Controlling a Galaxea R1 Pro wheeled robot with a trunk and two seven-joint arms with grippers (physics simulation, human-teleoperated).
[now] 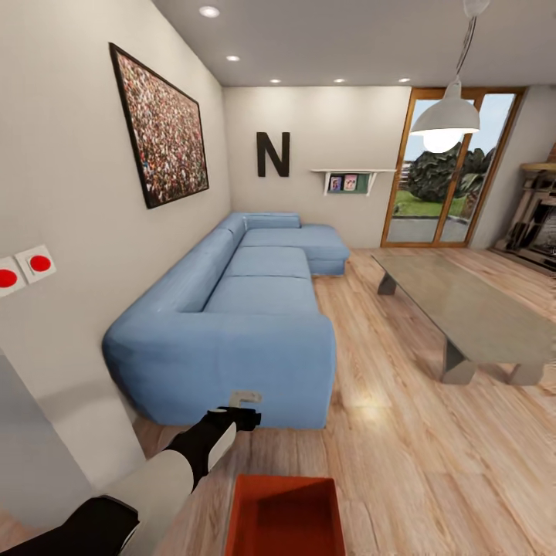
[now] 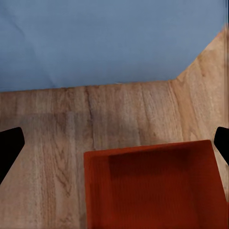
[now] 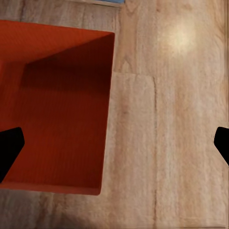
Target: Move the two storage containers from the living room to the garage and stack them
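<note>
I am in the living room, and the garage is out of view. One orange-red open-topped storage container [image 1: 286, 513] lies on the wood-plank floor just in front of me. It also appears in the left wrist view [image 2: 152, 186] and the right wrist view [image 3: 52, 109]. My left gripper [image 1: 245, 411] hangs open above the floor, between the sofa front and the container's far rim, with nothing held [image 2: 117, 143]. My right gripper [image 3: 117, 143] is open too, hovering over the container's side wall and the bare floor beside it.
A blue L-shaped sofa [image 1: 247, 309] runs along the left wall. A grey low table [image 1: 463, 309] stands to the right, with a strip of plank floor between them. Wood-framed glass doors [image 1: 448, 177] are at the back. A white wall with red switches [image 1: 23, 270] is close on my left.
</note>
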